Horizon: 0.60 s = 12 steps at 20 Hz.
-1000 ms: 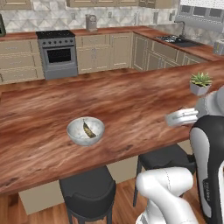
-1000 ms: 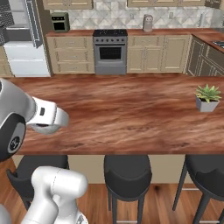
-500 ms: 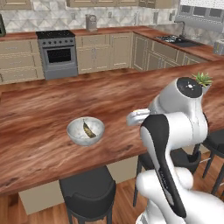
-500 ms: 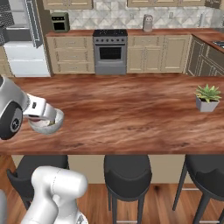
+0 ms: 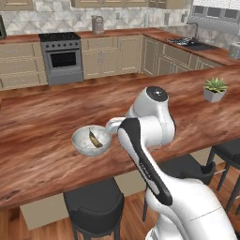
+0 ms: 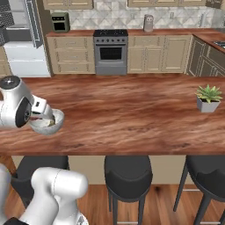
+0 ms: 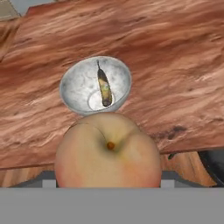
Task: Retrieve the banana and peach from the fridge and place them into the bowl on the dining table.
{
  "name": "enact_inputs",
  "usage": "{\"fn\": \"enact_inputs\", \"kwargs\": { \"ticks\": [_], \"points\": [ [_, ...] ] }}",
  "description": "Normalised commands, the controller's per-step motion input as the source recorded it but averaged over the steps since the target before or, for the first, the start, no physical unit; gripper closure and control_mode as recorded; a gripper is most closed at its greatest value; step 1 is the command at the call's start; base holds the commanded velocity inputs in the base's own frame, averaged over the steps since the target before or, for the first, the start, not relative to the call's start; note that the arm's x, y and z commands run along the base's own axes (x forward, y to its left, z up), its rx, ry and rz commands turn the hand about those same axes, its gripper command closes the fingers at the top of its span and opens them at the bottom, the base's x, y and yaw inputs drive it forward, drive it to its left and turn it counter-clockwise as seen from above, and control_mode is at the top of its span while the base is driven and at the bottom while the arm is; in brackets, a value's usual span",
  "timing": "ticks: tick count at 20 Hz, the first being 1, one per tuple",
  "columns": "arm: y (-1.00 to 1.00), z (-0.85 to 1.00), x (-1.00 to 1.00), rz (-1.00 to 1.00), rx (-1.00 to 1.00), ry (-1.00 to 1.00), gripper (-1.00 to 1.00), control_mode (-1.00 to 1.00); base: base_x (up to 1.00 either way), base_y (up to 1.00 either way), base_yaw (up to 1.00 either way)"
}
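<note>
Two fruits: we are seeing the banana (image 7: 104,87) lying inside the bowl (image 7: 73,85) and the peach (image 7: 108,150) filling the lower middle of the hand view.
Peach: it is sitting right up against the camera on the hand, stem dimple facing us, hanging above the dining table (image 7: 175,65) and just short of the bowl's near rim.
Gripper: its fingertips are hidden behind the peach; the jaws are standing wide and we are reading them as grasping the peach.
Bowl: the light grey bowl (image 5: 84,145) is resting on the reddish wood dining table (image 5: 42,122) near its front edge, with the dark banana (image 5: 93,138) lying along its floor.
Arm: in the left base view the white arm is reaching over the table with its wrist just beside the bowl's right rim; in the right base view it is covering part of the bowl (image 6: 52,124).
Elsewhere: a small potted plant (image 5: 214,89) is standing well apart toward the table's right end, and dark round stools (image 6: 128,176) are lining the near side.
</note>
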Motion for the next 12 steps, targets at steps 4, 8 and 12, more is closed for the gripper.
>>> {"fn": "enact_inputs", "kwargs": {
  "ticks": [4,8,12],
  "points": [
    [0.56,-0.42,0.86,0.1,0.03,0.21,1.0,-1.0,0.0,0.0,0.0],
    [0.54,-0.35,0.81,0.08,0.0,0.19,1.0,-1.0,0.0,0.0,0.0],
    [0.38,-0.2,0.57,0.01,0.0,0.09,1.0,-1.0,0.0,0.0,0.0]
  ]
}}
